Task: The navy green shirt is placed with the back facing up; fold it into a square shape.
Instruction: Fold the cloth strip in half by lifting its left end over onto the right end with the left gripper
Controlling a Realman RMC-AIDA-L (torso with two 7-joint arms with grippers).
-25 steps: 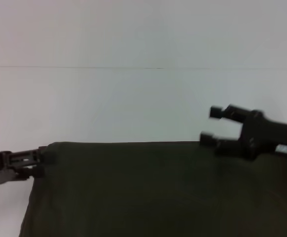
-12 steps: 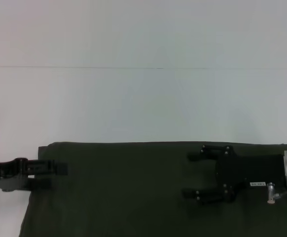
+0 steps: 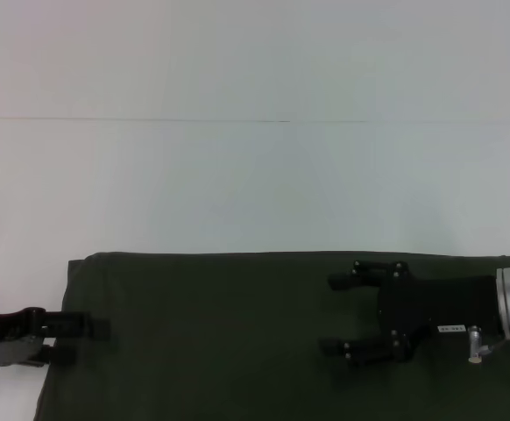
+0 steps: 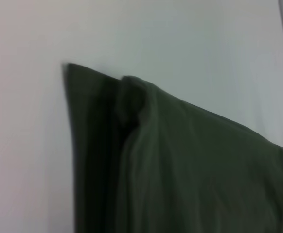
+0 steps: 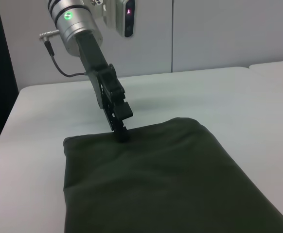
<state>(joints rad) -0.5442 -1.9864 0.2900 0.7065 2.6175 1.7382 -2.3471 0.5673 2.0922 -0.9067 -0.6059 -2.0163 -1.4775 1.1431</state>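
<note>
The navy green shirt (image 3: 237, 333) lies folded flat on the white table (image 3: 255, 184). The right gripper (image 3: 334, 314) hovers open over its right part, holding nothing. The left gripper (image 3: 84, 340) hovers at the shirt's left edge, open and not pinching the cloth.

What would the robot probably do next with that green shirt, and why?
Probably close the left gripper on the navy green shirt's left edge, where it already sits. The right gripper hovers open over the right half, so neither grips cloth for the next fold.

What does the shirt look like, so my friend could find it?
Look at the white table. On its near part lies the navy green shirt, a dark, flat, plain cloth slab with the left gripper at one edge and the right gripper open above it.
</note>
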